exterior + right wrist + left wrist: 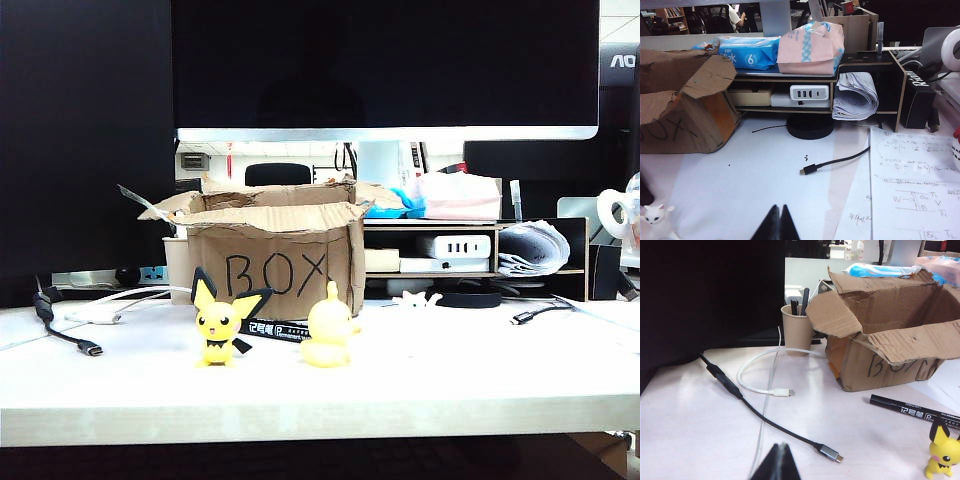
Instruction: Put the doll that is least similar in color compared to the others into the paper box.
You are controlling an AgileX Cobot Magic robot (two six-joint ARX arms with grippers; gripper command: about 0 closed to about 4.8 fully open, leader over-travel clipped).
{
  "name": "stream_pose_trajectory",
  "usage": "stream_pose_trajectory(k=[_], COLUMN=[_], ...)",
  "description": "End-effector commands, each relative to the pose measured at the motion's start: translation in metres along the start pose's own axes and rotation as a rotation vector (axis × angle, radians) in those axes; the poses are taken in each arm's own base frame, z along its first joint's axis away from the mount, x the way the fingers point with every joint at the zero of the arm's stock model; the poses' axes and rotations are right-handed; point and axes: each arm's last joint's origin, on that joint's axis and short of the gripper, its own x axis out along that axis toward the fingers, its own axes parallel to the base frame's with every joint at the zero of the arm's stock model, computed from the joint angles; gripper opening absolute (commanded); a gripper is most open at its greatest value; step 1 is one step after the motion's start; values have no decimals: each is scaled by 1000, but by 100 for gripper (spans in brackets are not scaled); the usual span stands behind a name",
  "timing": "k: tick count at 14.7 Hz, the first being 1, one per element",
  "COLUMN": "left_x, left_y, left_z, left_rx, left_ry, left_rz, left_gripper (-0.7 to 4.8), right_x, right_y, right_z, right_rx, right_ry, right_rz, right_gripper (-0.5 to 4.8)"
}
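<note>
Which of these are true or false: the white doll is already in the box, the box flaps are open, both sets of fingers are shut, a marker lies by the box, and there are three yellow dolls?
1. The white doll is inside the paper box. False: it stands on the table.
2. The box flaps are open. True.
3. The left gripper and right gripper have shut fingers. True.
4. A black marker lies beside the box. True.
5. Three yellow dolls stand there. False: only a black-eared mouse figure and a plain duck-like figure.

Ext cam low, front-on; both wrist cams share paper box.
</note>
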Motion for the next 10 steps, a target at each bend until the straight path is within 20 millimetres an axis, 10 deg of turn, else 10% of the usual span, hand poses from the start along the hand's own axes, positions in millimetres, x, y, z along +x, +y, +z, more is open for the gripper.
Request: stream_pose_trajectory(k=[1, 10], left_x=[0, 0], left_y=[0, -20], left_z=[2, 0], left_rx=[3, 7], left_ry=[-15, -2], left_rz=[0, -188], left_gripper=[-5, -5], right_x=[0, 0], right_y=[0, 0], right_z=[1, 1], right_rx=[0, 0], right_ry=[-14, -15], right_rz=[-1, 0], right_gripper=[4, 4])
